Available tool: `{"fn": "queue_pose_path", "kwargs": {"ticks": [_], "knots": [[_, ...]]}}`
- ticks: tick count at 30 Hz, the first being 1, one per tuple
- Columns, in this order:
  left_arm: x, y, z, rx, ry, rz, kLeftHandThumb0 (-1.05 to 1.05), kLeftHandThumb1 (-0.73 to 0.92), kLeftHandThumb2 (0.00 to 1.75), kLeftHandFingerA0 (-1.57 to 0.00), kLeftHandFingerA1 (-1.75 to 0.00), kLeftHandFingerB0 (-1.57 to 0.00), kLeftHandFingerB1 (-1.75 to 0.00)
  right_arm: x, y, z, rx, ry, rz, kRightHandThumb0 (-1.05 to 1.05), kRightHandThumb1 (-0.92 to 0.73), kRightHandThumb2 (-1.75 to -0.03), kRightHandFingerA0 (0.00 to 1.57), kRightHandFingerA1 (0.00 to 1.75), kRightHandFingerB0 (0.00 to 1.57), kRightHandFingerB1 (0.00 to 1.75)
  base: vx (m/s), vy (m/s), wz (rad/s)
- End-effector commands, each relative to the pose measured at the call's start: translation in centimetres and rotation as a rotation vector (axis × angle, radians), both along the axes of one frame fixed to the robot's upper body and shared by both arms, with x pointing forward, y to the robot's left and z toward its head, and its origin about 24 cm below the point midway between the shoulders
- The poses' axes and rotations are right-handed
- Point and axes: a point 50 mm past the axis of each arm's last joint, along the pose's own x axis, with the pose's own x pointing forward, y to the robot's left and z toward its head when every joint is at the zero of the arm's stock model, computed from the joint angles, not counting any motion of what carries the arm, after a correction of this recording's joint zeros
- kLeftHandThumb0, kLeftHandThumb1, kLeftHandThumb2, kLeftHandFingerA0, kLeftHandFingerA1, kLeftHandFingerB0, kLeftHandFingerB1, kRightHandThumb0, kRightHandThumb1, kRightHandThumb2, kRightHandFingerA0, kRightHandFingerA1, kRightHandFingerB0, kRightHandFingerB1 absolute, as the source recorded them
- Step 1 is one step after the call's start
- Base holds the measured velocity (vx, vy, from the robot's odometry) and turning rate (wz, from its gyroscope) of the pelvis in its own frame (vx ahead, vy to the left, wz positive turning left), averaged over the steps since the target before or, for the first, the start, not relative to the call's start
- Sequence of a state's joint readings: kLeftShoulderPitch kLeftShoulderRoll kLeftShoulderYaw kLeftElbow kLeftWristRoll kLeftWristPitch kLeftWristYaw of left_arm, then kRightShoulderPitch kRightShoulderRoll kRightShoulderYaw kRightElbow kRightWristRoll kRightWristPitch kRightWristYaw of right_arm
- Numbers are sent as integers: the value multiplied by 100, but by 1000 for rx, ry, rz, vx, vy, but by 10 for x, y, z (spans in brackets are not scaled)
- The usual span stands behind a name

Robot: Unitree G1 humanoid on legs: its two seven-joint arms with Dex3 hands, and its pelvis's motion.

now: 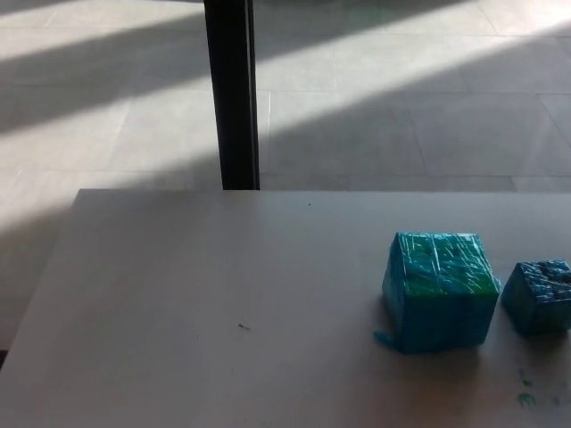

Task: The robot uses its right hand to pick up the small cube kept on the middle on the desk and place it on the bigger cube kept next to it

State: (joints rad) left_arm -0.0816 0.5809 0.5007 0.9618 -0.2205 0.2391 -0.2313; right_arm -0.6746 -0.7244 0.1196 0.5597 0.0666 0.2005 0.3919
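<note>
Small cube just beside bigger cube, desk.
</note>
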Motion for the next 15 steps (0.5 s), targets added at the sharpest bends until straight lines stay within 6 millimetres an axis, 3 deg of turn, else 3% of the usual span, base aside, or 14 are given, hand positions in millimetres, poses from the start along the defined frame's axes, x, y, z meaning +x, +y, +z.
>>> {"fn": "queue_pose_path", "kwargs": {"ticks": [1,2,3,4,5,7,8,9,10,11,12,13,14,15], "knots": [[0,5,7,12,-11,0,-100,73,115,-39,-63,-34,-50,6,5,0,-217,59,57,-105,-57,-102,0,5,0,0,0,0,0],[1,4,7,11,-9,2,-100,92,69,-43,-60,-39,-40,7,7,-1,-226,57,54,-105,-57,-101,0,5,0,0,0,0,0],[1,4,7,12,-11,2,-98,72,116,-39,-64,-34,-51,9,9,-4,-228,56,47,-104,-56,-101,0,5,0,0,0,0,0],[1,4,7,12,-12,3,-98,72,116,-39,-64,-34,-51,10,10,-4,-229,55,46,-104,-56,-101,0,5,0,0,0,0,0],[0,4,7,16,-5,-6,-101,92,70,-44,-62,-41,-42,12,14,-8,-234,73,43,-105,-57,-102,0,3,0,1,0,0,0],[0,4,7,20,-5,-4,-101,92,70,-45,-65,-43,-43,14,16,-11,-233,87,39,-105,-57,-102,0,0,0,0,0,0,0],[1,4,7,14,-14,18,-99,70,115,-46,-70,-42,-54,17,22,-16,-273,132,59,-105,-57,-101,0,3,0,1,0,0,0],[1,4,6,18,-12,17,-97,69,115,-44,-67,-39,-53,18,23,-20,-275,146,67,-105,-59,-101,0,4,0,0,0,0,0],[1,4,5,21,-11,14,-101,92,68,-47,-66,-44,-43,20,25,-22,-274,161,65,-105,-59,-101,0,5,0,1,0,0,0],[1,5,5,20,-8,12,-101,92,68,-46,-65,-43,-42,21,27,-25,-271,173,61,-105,-58,-101,0,5,0,0,0,0,0],[1,5,5,12,-8,10,-100,71,115,-43,-67,-38,-52,23,29,-29,-282,189,57,-105,-58,-102,0,4,0,0,0,0,0],[1,3,3,-3,-13,14,-102,92,66,-44,-64,-41,-41,24,28,-32,-303,208,54,-105,-57,-102,0,6,0,0,0,0,0],[1,2,1,-7,-11,12,-102,92,70,-42,-61,-40,-41,25,28,-35,-327,217,68,-103,-69,-63,0,0,0,0,0,0,0],[1,2,1,-6,-10,10,-102,92,70,-42,-61,-40,-41,25,28,-37,-335,220,74,-103,-69,-63,0,0,0,0,0,0,0]]}}
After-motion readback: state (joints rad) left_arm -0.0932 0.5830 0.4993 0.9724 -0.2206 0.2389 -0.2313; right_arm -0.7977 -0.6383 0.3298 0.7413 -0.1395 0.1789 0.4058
